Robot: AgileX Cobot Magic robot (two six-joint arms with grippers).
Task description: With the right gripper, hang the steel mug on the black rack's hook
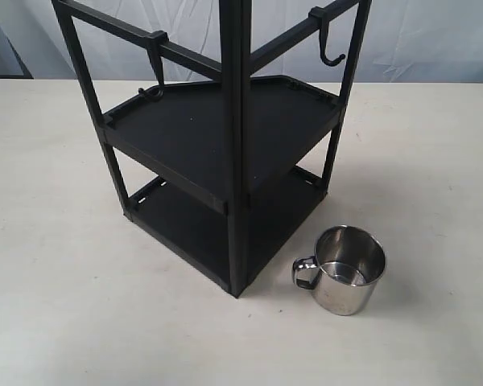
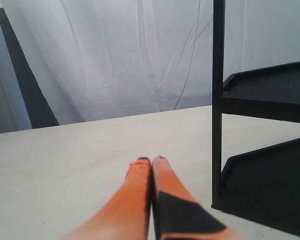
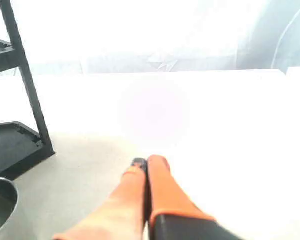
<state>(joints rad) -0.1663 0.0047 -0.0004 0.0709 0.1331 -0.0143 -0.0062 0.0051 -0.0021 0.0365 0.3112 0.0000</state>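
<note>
The steel mug (image 1: 348, 268) stands upright on the bench (image 1: 56, 305), mouth up, toward the near edge and right of centre; its looped handle points left toward the black rack (image 1: 225, 153), just beside the rack's nearest corner post but apart from it; the mug is not held by anything. The rack stands at mid-bench, reaching toward the far edge; both its flat shelves are bare. The hook (image 1: 328, 39) hangs from the right-hand top rail, curled tip downward, above the upper shelf's right corner and well apart from the mug; a second hook (image 1: 154, 71) hangs from the left-hand top rail.

The right gripper (image 3: 146, 165) appears only in its wrist view; its orange fingers (image 3: 162, 190) lie pressed together, nothing between them; it sits well above bare bench, with the mug's rim (image 3: 1, 202) showing at the picture's edge beside the rack's lower shelf and a post. The left gripper (image 2: 151, 161) likewise has its fingers (image 2: 137, 190) closed flat against each other and empty, high over the bench, with a rack post and two shelf corners nearby. Neither arm shows in the exterior view. A white curtain (image 1: 435, 40) hangs behind the far edge.
</note>
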